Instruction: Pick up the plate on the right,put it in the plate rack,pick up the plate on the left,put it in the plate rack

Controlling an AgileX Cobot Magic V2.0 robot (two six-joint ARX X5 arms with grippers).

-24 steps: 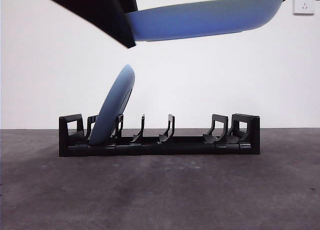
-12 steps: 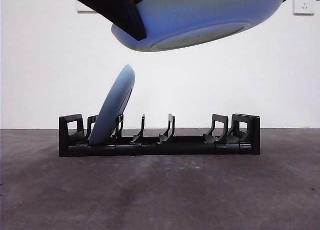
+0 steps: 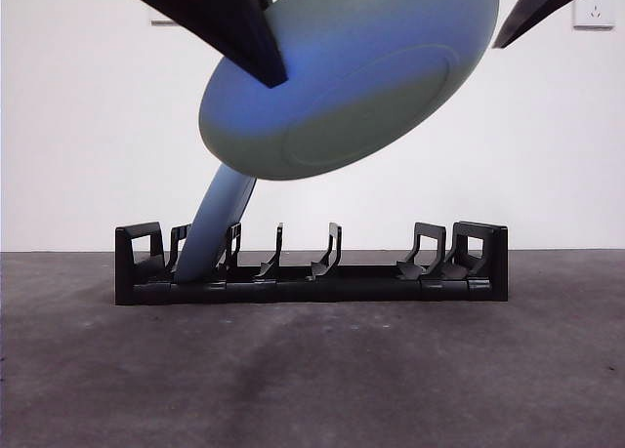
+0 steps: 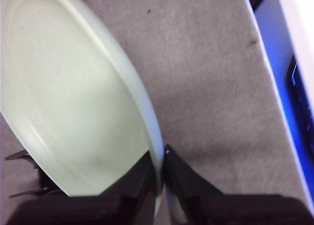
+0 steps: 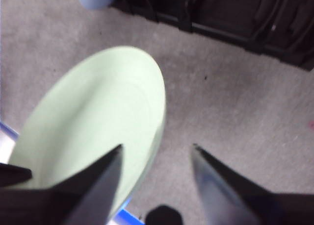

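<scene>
Since half a second ago the held plate tilted steeply; stiff and smooth, it stays pinched at its 9 o'clock rim by the left hand, while the right hand is open.

- The plate my left gripper clamps by the rim now tilts steeply, its underside facing the front camera.
- Its low edge now hides the racked plate's top.
- My right gripper shows clear of it, jaws apart.

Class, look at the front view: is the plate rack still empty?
No: one plate already leans in a slot near one end of the plate rack.
</scene>
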